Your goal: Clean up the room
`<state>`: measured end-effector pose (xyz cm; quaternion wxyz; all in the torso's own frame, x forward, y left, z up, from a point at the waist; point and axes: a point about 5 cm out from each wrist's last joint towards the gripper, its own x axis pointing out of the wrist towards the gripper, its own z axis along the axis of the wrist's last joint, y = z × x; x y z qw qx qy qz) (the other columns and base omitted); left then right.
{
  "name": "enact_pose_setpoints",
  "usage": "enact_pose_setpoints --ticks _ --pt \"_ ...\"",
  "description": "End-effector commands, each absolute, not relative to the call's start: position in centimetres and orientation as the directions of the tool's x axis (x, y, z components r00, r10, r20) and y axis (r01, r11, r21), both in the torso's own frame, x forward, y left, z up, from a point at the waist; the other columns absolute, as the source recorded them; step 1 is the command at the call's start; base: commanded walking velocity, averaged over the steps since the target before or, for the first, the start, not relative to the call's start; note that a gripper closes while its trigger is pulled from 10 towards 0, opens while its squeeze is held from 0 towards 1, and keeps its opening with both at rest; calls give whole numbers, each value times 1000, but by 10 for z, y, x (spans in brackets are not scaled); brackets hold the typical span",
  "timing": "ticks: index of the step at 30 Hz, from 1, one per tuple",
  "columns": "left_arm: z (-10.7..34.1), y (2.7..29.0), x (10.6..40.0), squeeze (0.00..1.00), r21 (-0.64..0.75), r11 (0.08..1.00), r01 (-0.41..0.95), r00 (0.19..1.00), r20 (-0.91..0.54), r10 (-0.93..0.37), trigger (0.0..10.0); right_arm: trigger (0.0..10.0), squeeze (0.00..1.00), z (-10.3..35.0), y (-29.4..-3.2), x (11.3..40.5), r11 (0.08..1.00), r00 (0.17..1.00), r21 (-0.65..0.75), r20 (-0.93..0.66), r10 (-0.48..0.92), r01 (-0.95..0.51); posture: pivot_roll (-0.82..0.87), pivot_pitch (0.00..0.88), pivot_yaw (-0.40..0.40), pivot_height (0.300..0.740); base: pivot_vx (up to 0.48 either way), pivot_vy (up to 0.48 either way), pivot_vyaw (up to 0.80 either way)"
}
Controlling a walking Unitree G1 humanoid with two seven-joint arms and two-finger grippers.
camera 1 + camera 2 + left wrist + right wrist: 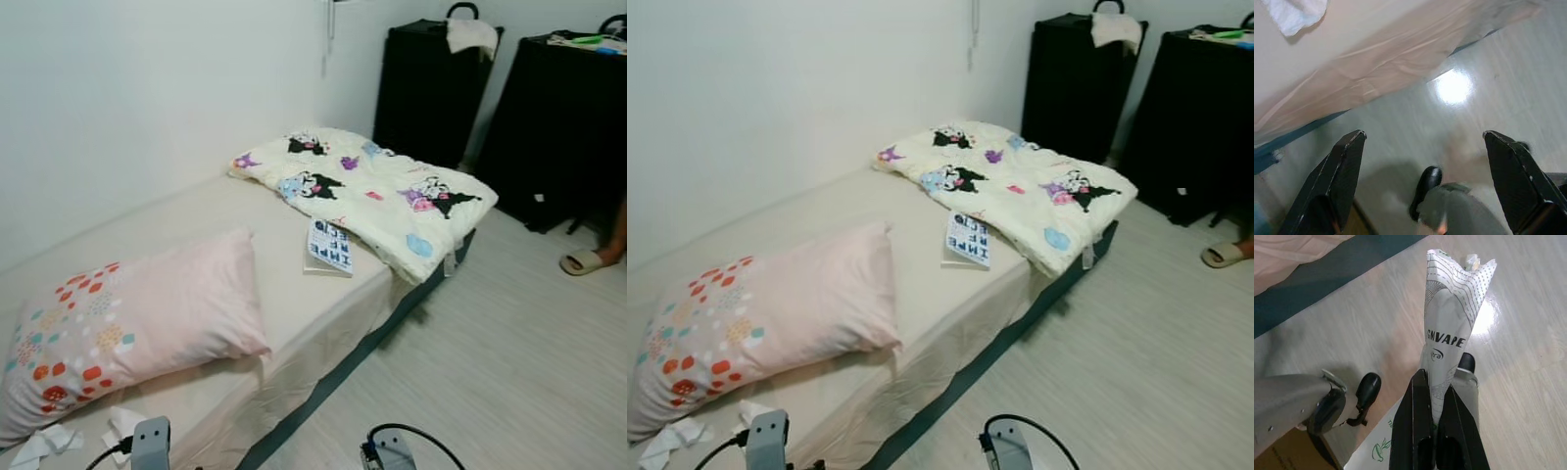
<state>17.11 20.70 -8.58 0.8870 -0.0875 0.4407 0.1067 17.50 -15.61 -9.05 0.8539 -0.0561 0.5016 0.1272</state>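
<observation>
Mid-cleanup: right claw (1432,431) was clamped on a white printed packet (1452,328), held over the floor beside the bed (294,313). Left claw (1425,181) hung wide open, empty. Crumpled tissues (49,443) lay on the bed near the pillow (137,323); likely next, needing a reach with the free claw.

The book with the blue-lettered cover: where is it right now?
In the left eye view the book lies flat on the bed, near its floor-side edge, touching the near edge of the cartoon quilt and beyond the pink pillow.

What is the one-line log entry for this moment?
left gripper: open, above floor | right gripper: shut on printed wrapper | crumpled tissues: on bed
</observation>
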Motion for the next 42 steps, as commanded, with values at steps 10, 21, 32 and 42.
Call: enact_pose_setpoints --ticks 10,21,32,42 --pt "-87 206 169 0 -57 968 -245 576 -812 98 10000 10000 0 -95 -170 164 950 417 3 -898 139 -312 -53 0 -12 740 0 0 639" --pt "-88 204 167 0 -85 967 -241 575 -815 71 10000 10000 0 -96 -170 161 945 408 4 -901 145 -327 -51 0 -17 740 0 0 737" --pt "-89 204 166 0 -84 966 -245 571 -818 74 10000 10000 0 -96 -170 160 954 419 -29 -902 104 -298 -53 0 -12 740 0 0 655" --pt "-86 200 172 0 -123 970 -209 600 -800 27 10000 10000 0 -97 -175 159 957 409 -49 -909 76 -287 -51 0 -10 740 0 0 0"
